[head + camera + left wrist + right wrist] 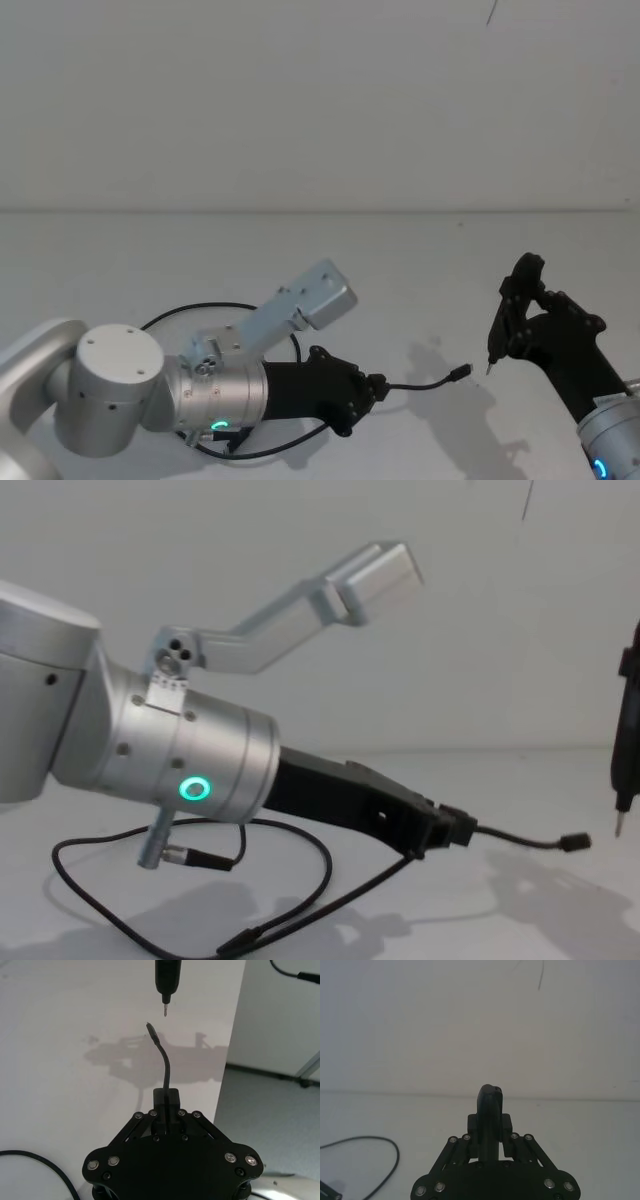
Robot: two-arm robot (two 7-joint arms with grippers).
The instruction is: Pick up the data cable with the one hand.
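While the left arm reaches low across the table (400, 255) from the robot's left, its thick silver wrist lies almost level, a green ring (195, 788) glowing on it, and the left hand (378, 388) points toward the robot's right. Its two black fingers are closed on the data cable (420, 386) a little behind the plug. In the left wrist view the left hand (166, 1096) pinches the cord between its tips, and the free end of the data cable (165, 1062) curves away from them. From the chest view the left hand (458, 832) holds that short end clear of the table (560, 920), with the data cable (520, 838) jutting out sideways and its shadow below. The rest of the cord lies in loose loops on the table under and behind the left arm.

The right arm comes in from the lower right, and the right hand (515, 312) is clamped on a slim black tool (524, 272) held upright, pin tip down. That tip hangs near the plug, not touching it.
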